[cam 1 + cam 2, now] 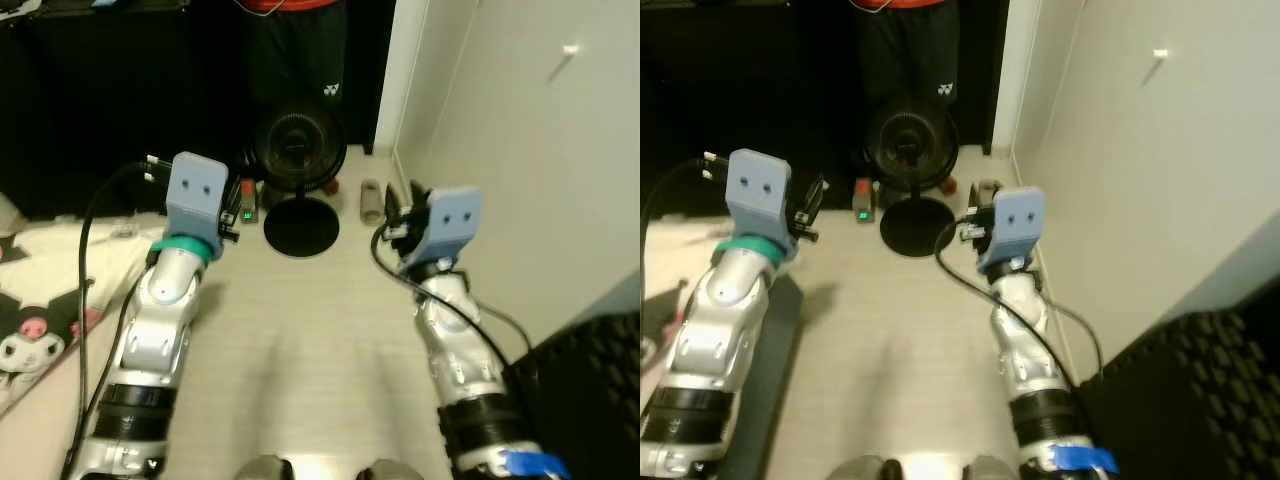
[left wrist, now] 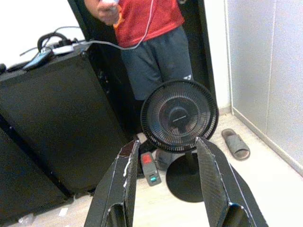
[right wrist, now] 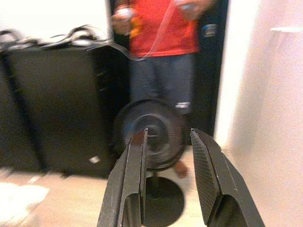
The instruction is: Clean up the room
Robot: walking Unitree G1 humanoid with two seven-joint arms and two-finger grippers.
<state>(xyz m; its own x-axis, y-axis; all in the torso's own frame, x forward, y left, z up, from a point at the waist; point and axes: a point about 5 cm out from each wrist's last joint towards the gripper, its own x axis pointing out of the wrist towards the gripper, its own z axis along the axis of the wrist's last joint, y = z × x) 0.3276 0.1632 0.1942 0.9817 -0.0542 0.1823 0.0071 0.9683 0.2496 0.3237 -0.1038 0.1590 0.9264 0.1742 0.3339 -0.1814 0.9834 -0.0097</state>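
Straight ahead of the robot, a black pedestal fan stood on the pale floor, its short pole upright on a round flat base and its circular grille tilted a little upward, facing back toward the robot. Both arms were raised in front of the body. The left gripper pointed at the fan with its two black fingers spread apart and nothing between them; the right gripper was aimed the same way, its fingers likewise parted and empty. Just beside the fan's base, on the robot's left, lay a small dark device with a red patch and a green light on it. On the other side, near the white wall, a grey slipper lay flat with its long axis running away from the robot. Directly behind the fan stood a person in a red shirt and dark shorts, holding a thin white cable that ran across to the top of a large black cabinet on the left. A white blanket printed with cartoon figures lay on the floor by the left arm, and a black ribbed mat sat at the robot's right.
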